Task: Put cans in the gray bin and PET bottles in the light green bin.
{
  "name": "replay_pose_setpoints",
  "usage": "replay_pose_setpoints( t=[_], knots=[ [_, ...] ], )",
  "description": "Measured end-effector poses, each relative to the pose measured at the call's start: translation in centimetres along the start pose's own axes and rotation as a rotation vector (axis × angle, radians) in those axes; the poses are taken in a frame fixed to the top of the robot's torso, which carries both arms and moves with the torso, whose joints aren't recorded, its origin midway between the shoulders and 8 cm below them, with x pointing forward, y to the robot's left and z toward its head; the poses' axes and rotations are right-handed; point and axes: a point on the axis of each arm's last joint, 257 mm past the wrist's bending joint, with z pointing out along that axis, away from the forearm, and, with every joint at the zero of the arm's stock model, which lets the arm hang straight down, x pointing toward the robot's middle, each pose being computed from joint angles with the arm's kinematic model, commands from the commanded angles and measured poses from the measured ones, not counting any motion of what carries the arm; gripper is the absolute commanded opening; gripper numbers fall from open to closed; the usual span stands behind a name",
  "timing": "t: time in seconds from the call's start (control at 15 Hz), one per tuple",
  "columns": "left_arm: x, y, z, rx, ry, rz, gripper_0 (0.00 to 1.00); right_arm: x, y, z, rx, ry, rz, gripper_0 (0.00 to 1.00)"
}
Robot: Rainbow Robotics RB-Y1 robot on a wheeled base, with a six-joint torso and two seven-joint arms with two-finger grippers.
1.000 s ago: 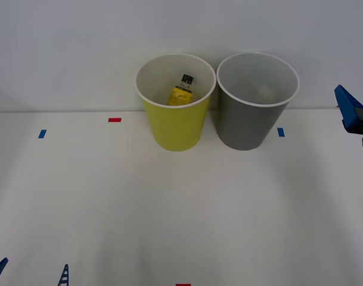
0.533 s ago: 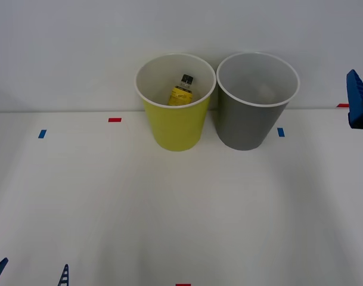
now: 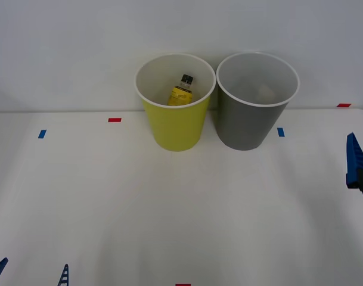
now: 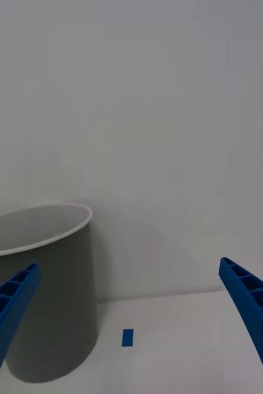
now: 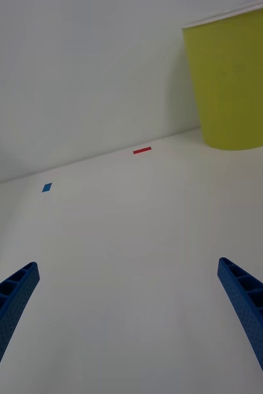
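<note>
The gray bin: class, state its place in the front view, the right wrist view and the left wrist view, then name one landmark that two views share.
Front view: the gray bin stands at the table's far edge, right of the light green bin.
Right wrist view: it stands against the wall beyond the open right pincer.
Left wrist view: not in it.
Shared landmark: the blue tape mark beside it, on its right.
</note>
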Motion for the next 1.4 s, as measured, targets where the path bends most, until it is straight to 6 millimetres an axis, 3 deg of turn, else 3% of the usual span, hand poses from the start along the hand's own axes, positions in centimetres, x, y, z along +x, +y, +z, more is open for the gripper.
replay_pose_setpoints(
  t=[0.27, 0.67, 1.0, 1.2, 1.4],
  knots=[
    [0.0, 0.0, 0.0, 0.0, 0.0, 0.0, 1.0, 3.5, -1.0, -5.1, 0.044, 0.071, -0.002, 1.0],
    [0.0, 0.0, 0.0, 0.0, 0.0, 0.0, 1.0, 4.8, -0.3, -10.3, 0.055, 0.081, 0.001, 1.0],
    [0.0, 0.0, 0.0, 0.0, 0.0, 0.0, 1.0, 8.5, 0.2, -16.2, 0.031, 0.164, -0.035, 1.0],
    [0.0, 0.0, 0.0, 0.0, 0.0, 0.0, 1.0, 8.7, 0.9, -17.9, 0.021, 0.187, -0.039, 1.0],
    [0.0, 0.0, 0.0, 0.0, 0.0, 0.0, 1.0, 8.4, 1.3, -18.5, 0.008, 0.188, -0.045, 1.0]
  ],
)
